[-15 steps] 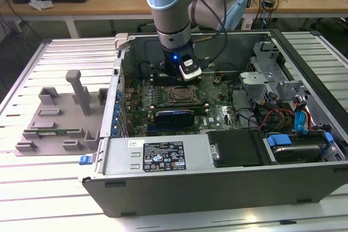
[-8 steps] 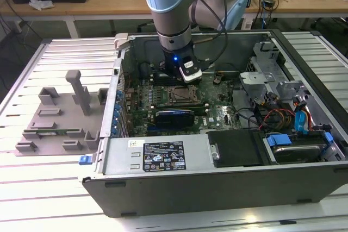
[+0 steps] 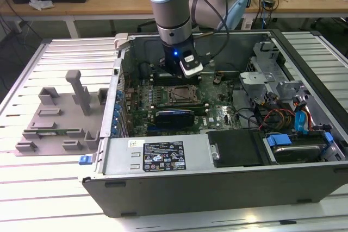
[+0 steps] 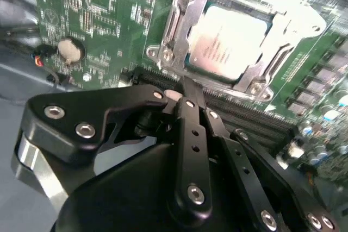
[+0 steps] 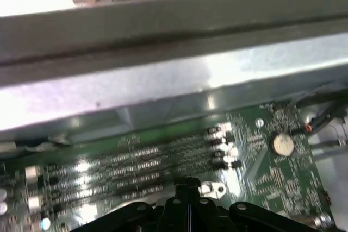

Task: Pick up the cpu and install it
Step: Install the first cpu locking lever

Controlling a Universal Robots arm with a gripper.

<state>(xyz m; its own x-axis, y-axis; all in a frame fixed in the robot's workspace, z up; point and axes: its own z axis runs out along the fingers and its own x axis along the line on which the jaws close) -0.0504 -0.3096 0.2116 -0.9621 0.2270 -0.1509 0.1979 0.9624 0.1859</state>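
Lab: open computer case [image 3: 163, 158] on slatted worktable [image 3: 32, 199]

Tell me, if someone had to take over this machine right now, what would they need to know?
Gripper: fingers together, nothing between them, hovering inside the open computer case just beside the socket.
The cpu: already lying in the socket's metal frame on the motherboard, its silver top showing.
Done: cpu picked up and placed.
Left: from these views I cannot tell whether the socket's frame is latched, so check that.

A slatted metal table [image 3: 65, 52] carries an open computer case [image 3: 217, 177] and grey fixture [image 3: 60, 123].
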